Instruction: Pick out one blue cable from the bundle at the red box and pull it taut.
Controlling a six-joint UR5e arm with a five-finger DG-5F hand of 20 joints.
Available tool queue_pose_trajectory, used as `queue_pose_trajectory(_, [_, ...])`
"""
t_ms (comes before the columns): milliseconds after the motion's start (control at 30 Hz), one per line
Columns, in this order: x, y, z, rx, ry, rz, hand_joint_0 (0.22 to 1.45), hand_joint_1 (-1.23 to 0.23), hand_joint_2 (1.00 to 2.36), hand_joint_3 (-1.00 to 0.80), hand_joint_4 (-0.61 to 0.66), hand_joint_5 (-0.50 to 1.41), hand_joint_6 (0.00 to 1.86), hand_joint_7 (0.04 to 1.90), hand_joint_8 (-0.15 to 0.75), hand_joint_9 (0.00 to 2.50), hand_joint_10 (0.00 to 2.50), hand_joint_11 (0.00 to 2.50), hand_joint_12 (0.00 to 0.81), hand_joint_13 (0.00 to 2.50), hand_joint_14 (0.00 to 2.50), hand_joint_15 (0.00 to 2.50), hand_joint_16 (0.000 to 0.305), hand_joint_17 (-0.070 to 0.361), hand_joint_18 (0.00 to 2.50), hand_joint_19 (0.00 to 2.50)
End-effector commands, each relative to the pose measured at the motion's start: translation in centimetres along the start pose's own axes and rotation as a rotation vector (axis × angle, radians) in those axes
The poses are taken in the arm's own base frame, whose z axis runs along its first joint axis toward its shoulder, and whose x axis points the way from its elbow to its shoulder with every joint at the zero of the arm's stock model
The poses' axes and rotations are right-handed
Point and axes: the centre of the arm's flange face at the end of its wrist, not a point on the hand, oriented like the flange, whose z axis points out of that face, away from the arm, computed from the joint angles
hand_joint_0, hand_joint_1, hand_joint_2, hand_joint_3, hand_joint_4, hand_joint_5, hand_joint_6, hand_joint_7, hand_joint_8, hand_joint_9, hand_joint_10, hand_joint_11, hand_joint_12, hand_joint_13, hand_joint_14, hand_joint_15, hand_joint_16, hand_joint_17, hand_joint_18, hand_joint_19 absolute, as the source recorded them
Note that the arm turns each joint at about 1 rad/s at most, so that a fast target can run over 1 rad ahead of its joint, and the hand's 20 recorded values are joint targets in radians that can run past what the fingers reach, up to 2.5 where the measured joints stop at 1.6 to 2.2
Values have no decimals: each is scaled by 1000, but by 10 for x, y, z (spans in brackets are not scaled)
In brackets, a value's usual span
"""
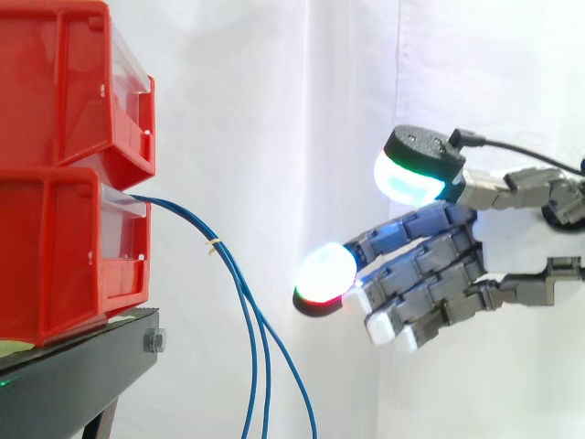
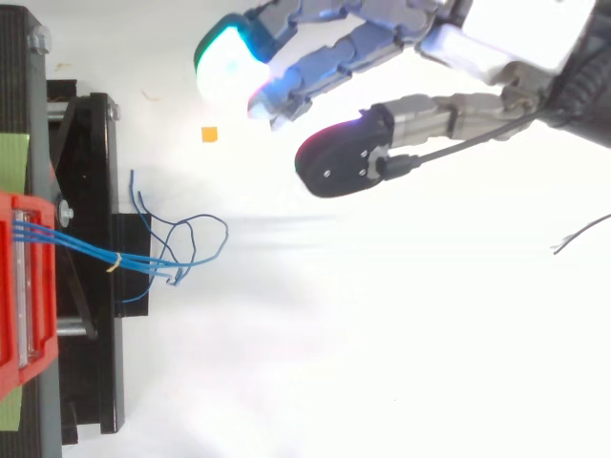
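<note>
Reaching is the step in hand, I judge: no cable is picked yet. Glossy red plastic bins (image 1: 64, 247) sit stacked on a black stand (image 1: 82, 370). From the lower one thin, limp blue cables (image 2: 81, 248), bound by a pale tie (image 1: 214, 245), droop down. Well apart to the right, the hand (image 1: 430, 265) hovers open, segmented fingers spread, holding nothing. Next it must move in and pinch a single strand.

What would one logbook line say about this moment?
thin blue cables: slack, hanging from lower red plastic bin | hand: open, apart from the cables | grasp: not yet made
</note>
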Motion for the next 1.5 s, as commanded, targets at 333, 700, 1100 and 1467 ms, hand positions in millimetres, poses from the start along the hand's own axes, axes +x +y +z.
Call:
queue_pose_trajectory(333, [67,-33,35,-59,63,21,508,-530,1000,-500,359,-176,502,663,306,864,9,249,356,815,18,475,47,107,597,580])
queue_pose_trajectory(700, [95,-47,60,-173,88,90,520,-545,1000,-500,368,-165,502,692,301,884,10,264,361,847,18,497,48,108,615,611])
queue_pose_trajectory(1100, [96,-41,64,-228,101,117,563,-575,1005,-449,376,-143,503,823,291,907,11,291,351,856,20,527,47,106,611,630])
queue_pose_trajectory(1467, [98,-38,65,-267,176,137,589,-612,1009,-411,354,-138,503,873,280,900,12,314,346,861,22,539,47,106,623,640])
